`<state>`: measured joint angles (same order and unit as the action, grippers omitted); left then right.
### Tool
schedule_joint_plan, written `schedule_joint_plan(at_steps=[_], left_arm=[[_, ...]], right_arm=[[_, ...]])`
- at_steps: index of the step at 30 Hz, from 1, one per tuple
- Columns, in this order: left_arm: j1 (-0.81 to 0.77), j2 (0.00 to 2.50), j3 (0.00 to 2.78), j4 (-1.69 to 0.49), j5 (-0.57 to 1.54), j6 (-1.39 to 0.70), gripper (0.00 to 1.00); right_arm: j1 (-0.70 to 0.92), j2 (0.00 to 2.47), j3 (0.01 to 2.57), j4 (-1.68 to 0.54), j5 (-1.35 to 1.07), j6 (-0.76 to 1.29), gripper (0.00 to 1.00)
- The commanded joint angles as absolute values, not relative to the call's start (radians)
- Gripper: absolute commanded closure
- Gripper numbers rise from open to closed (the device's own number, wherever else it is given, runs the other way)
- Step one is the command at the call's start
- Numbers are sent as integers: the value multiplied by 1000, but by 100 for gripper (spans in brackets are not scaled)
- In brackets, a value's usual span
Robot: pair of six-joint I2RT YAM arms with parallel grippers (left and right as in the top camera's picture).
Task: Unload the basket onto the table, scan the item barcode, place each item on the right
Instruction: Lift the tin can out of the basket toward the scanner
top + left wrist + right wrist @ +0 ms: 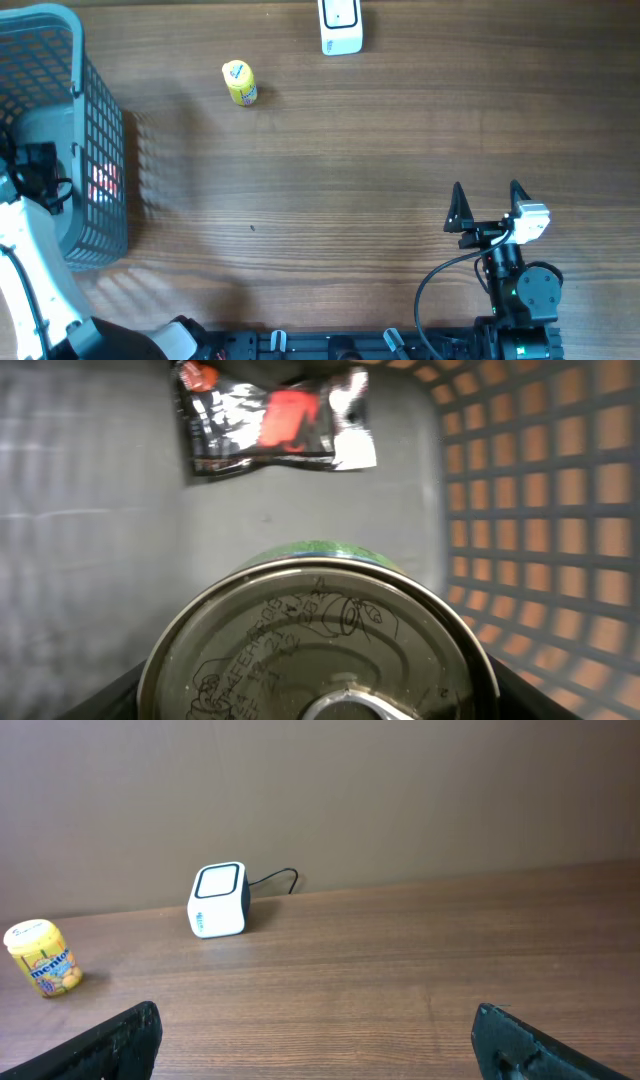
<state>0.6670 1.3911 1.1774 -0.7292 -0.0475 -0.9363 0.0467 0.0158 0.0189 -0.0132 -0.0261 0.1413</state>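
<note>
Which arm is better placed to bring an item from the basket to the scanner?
Left. The left end effector is inside the basket, close to the can; the right end effector stands open, far from the basket.

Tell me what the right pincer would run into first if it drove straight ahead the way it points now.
Probably nothing: the right pincer points across bare table toward the far edge. The white scanner and the yellow bottle both sit left of that line, though depth is hard to judge.
</note>
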Motion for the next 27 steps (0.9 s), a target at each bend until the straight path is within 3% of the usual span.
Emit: schedule_joint_plan(at_steps=[1,27], left_arm=[[669,1340,1238,-725,19,-920,32],[659,1144,1352,-572,359,-959,28]], right_arm=[[49,14,11,-8,-39,137,0],[49,14,11,-8,-39,137,0]])
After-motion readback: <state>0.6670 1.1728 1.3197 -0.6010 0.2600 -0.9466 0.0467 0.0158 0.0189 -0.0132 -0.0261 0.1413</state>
